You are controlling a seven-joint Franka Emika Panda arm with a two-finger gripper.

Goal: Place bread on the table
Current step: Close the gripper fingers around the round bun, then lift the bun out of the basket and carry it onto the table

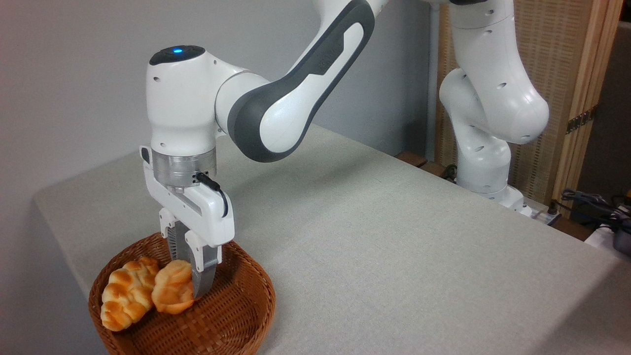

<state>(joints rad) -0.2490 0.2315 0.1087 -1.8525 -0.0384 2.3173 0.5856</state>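
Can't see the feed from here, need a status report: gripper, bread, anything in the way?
Gripper down in wicker basket, closing on bread. Bread not yet on table. Braided loaf touching bread's left side.

The scene is lit evenly and softly from above, with no harsh glare. Small highlights are seen on the glossy white arm (276, 113), and a blue indicator light glows on its top. A faint, diffuse shadow is cast on the bench (394, 236) beneath the arm. The basket (236, 315) interior is shaded under the pincer (190, 273). Focus is fairly sharp throughout; slight graininess is noticed.
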